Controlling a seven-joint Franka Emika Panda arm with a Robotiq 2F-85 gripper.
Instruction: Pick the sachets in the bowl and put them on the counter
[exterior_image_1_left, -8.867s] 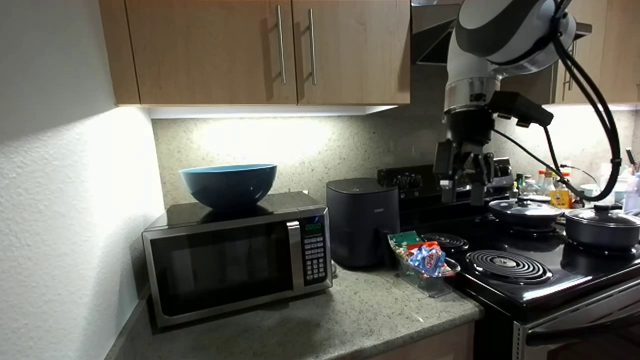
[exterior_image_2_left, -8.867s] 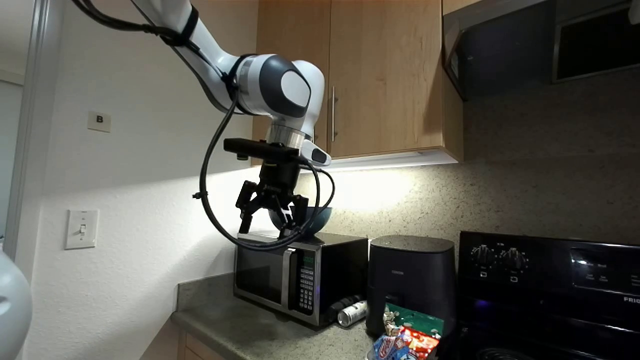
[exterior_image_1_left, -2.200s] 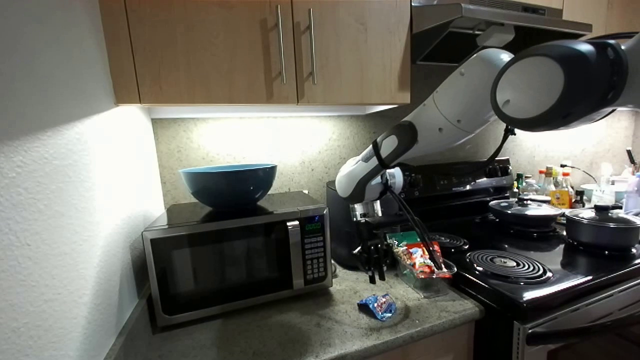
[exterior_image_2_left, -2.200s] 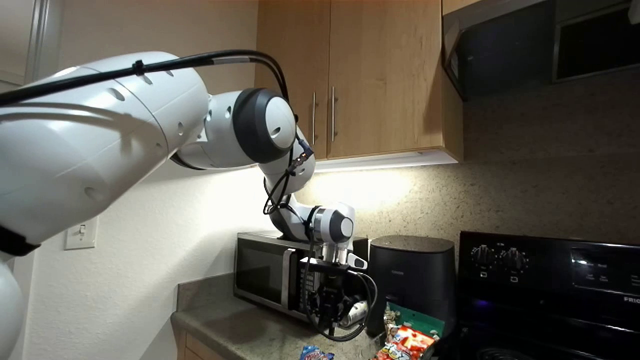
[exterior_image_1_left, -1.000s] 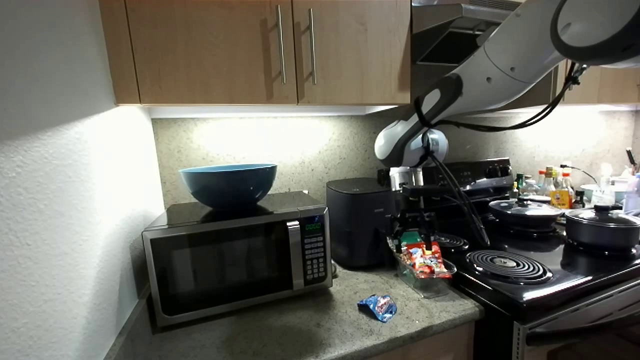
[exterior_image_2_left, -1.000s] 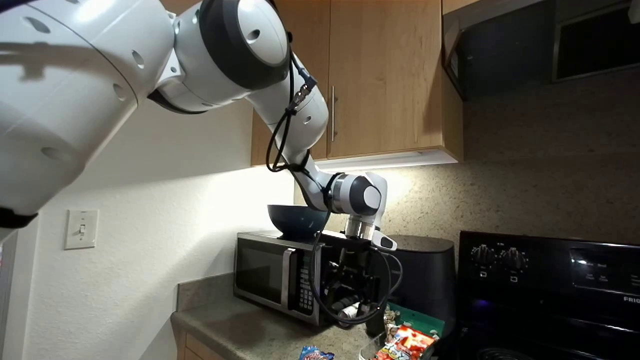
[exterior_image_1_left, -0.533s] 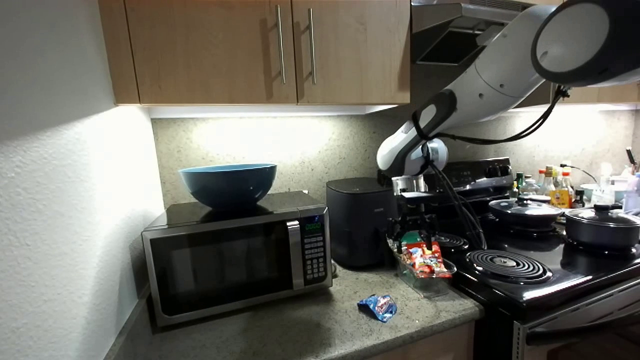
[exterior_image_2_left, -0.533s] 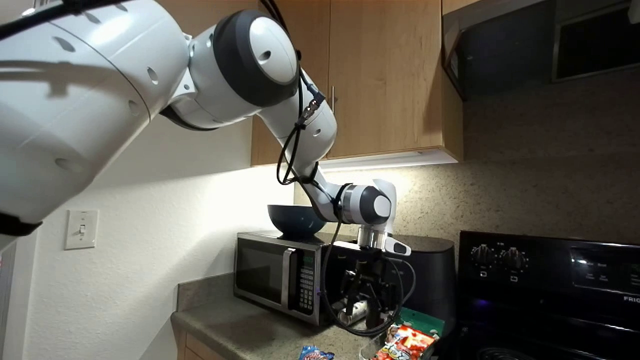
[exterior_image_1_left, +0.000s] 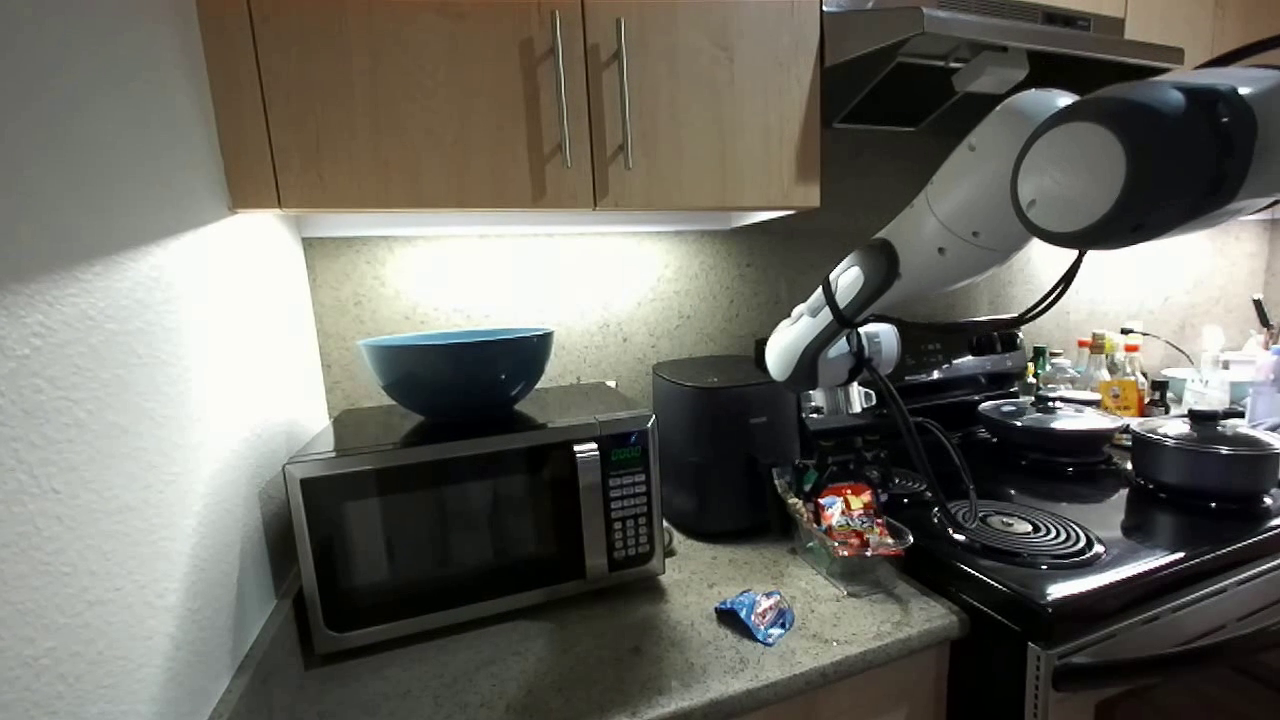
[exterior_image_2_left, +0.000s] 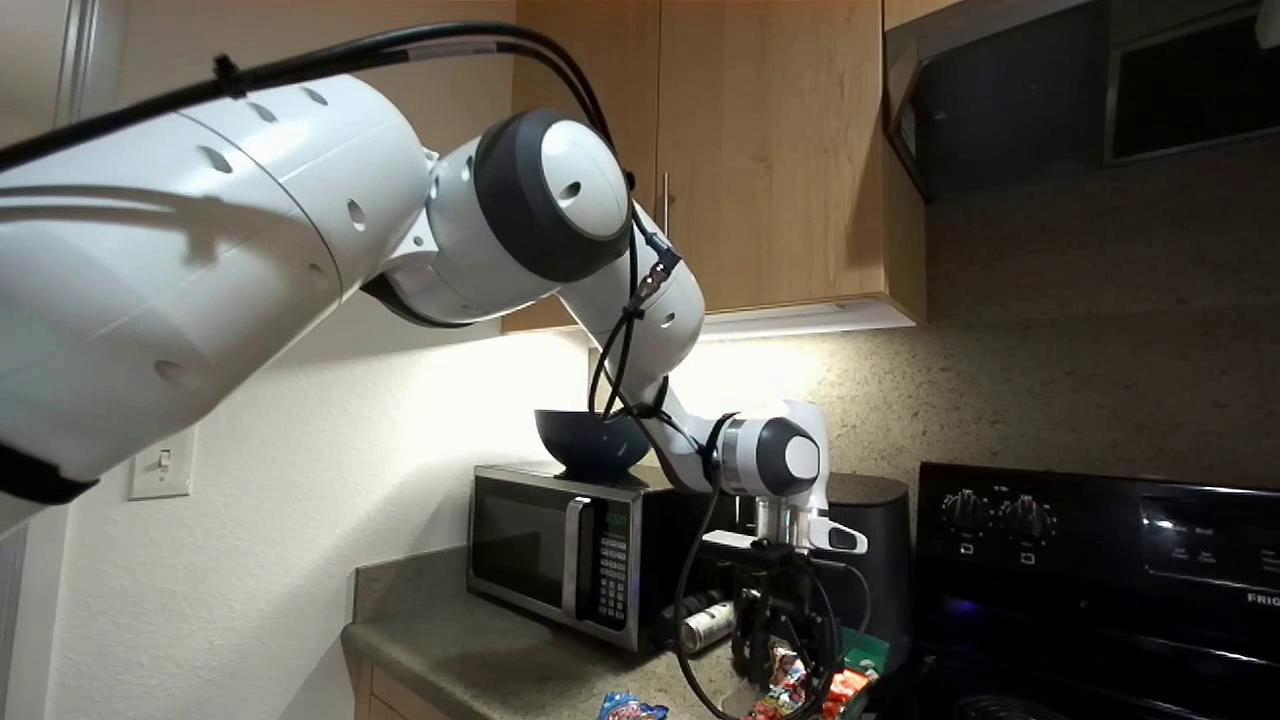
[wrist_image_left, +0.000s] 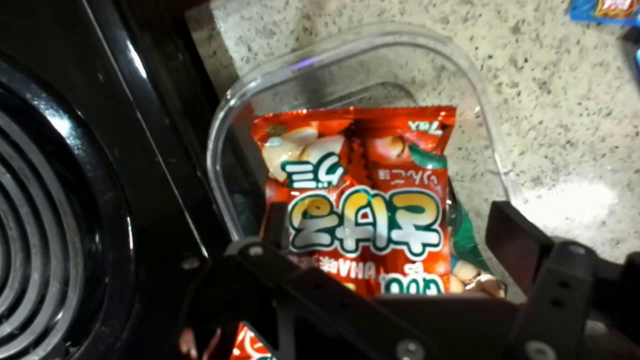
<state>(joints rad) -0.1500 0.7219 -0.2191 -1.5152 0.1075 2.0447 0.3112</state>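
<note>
Half done, tops: just came down around red foil sachet (wrist_image_left: 357, 195) in clear plastic bowl (wrist_image_left: 305, 63) with black gripper (wrist_image_left: 391, 222) spread wide, empty. Pinch next, likely, then out beside bowl with crinkly blue sachet (exterior_image_1_left: 760, 615) on speckled grey counter (exterior_image_1_left: 640, 650).

the microwave (exterior_image_1_left: 440, 530) is framed in dull grey metal; on it i see a smooth, glossy blue bowl (exterior_image_1_left: 455, 378), above it wood-grained cabinets (exterior_image_1_left: 430, 105), near it a shiny, crinkled blue sachet (exterior_image_1_left: 757, 614) and, farther off, a clear bowl (exterior_image_1_left: 855, 570), perhaps plastic.
</note>
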